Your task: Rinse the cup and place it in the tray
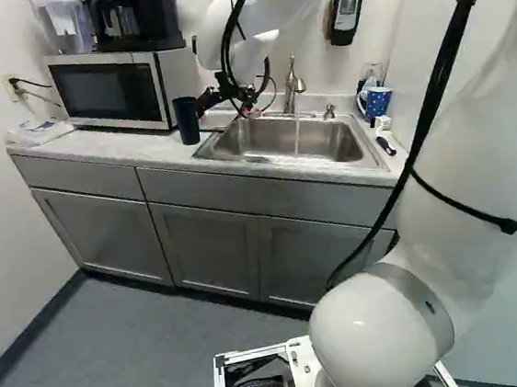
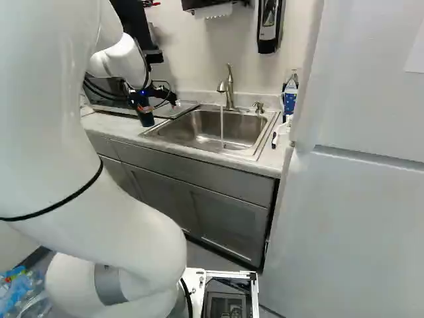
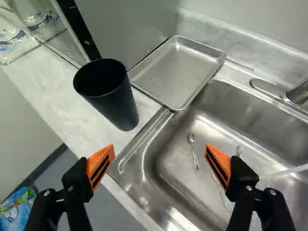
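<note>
Had tool (image 3: 159,153) spread wide, nothing in grip. Cup (image 3: 115,103) stood upright on desk (image 3: 62,98), just beside tray (image 3: 171,72), ahead of tool but off away from sink (image 3: 180,149). I judged sideways shift deskward needed before closing across cup's vertical axis.

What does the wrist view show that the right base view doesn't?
Only wrist view: a small spoon I can make out in the sink.

Only right base view: the wall soap dispenser, hanging paper towel and blue mug.

Both: the dark cup, metal tray, sink, faucet, running water and gripper.
</note>
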### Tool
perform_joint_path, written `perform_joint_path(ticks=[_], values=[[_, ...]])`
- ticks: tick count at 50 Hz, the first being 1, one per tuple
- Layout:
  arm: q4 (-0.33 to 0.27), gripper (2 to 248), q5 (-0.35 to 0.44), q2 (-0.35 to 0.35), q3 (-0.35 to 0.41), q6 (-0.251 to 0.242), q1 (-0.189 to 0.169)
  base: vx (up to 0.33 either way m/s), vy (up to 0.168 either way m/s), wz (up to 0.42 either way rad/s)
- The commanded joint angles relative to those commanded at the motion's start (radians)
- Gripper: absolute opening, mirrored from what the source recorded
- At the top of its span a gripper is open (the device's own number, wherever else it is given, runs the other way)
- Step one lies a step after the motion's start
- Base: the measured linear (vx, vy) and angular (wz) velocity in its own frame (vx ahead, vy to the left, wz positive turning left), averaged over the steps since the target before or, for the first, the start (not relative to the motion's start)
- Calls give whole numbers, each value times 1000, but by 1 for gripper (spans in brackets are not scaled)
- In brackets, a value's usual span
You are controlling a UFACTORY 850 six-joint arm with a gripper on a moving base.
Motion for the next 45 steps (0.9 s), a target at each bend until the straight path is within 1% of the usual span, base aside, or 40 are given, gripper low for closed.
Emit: perform_joint_path(ticks=[10,18,33,45], values=[[-8,247,7,-11,-11,0,31,0,0,0],[-8,247,34,-23,-14,0,49,0,0,0],[-8,247,98,-50,-9,0,67,0,0,0],[-8,247,163,-79,-11,0,83,0,0,0]])
